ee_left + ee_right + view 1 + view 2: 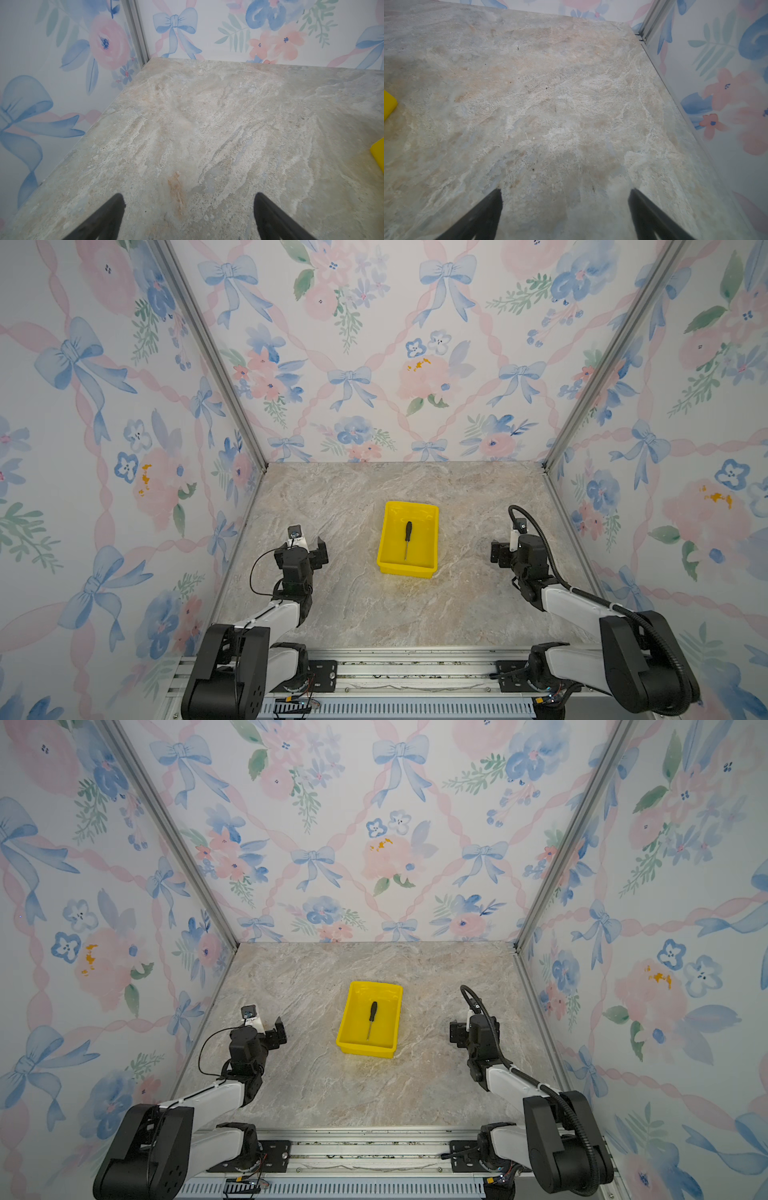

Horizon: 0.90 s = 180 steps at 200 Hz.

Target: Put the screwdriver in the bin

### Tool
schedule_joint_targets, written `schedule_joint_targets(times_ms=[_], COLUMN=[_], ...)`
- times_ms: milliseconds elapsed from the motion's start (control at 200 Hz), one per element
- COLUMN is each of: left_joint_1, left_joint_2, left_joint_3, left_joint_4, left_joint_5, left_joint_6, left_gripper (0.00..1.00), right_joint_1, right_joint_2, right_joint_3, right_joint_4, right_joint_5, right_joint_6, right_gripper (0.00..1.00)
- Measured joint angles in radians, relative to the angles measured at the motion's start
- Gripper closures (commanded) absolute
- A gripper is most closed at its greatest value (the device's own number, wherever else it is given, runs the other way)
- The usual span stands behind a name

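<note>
Screwdriver (407, 539) lies flat inside the yellow bin (406, 570), black handle toward the far end, thin silver shaft pointing near (same in both top views). It sits roughly mid-bin, slightly tilted off the long walls. The bin rests on the marble-look surface (353, 614), about centre, between the two arms and well apart from both. Near the left edge of the surface, the left gripper (189, 195) has its fingers (108, 214) spread wide, nothing between them, bare surface below. Near the right edge, the right gripper (565, 190) likewise has its fingers parted and empty. Each wrist view catches just a yellow corner of the bin at its border (screwdriver not visible there).
</note>
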Motion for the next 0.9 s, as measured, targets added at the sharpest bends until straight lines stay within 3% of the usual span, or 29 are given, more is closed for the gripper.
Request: schedule_joint_targets(times_ms=[420,900], left_joint_1=[0.003,0.007], left_joint_2=[0.192,0.269], left_joint_3=[0.052,0.058], left_joint_4=[0.198,0.293], left_joint_5=[0.059,0.100], left_joint_6=[0.036,0.066], left_gripper=[0.03,0.02], right_joint_1=[-0.035,-0.058], right_joint_2=[0.212,0.246], right_joint_3=[0.082,0.032], right_joint_4=[0.206,0.365], right_joint_5=[-0.005,-0.027], right_joint_6=[0.003,0.007], right_gripper=[0.03,0.03])
